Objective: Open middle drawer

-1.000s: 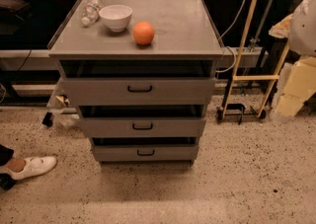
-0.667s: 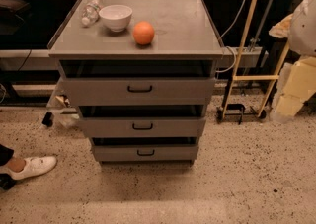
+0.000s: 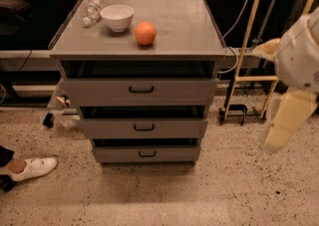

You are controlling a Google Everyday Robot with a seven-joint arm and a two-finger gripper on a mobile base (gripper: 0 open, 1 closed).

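Observation:
A grey metal cabinet has three drawers stacked in its front. The middle drawer (image 3: 114,129) has a flat grey front with a small black bar handle (image 3: 144,127) at its centre. A dark gap shows above its front. My gripper (image 3: 280,129) hangs at the end of the cream arm (image 3: 298,56) at the right edge of the view. It is well to the right of the cabinet and touches no drawer.
On the cabinet top (image 3: 184,26) stand an orange (image 3: 145,33), a white bowl (image 3: 117,17) and a lying plastic bottle (image 3: 92,11). The top drawer (image 3: 99,90) and bottom drawer (image 3: 119,154) flank the middle one. A yellow frame (image 3: 247,36) stands right. A person's white shoe (image 3: 31,168) is at left.
The lower end of my arm hangs lower at the right edge than before. The cabinet, the drawers and the things on top have not moved.

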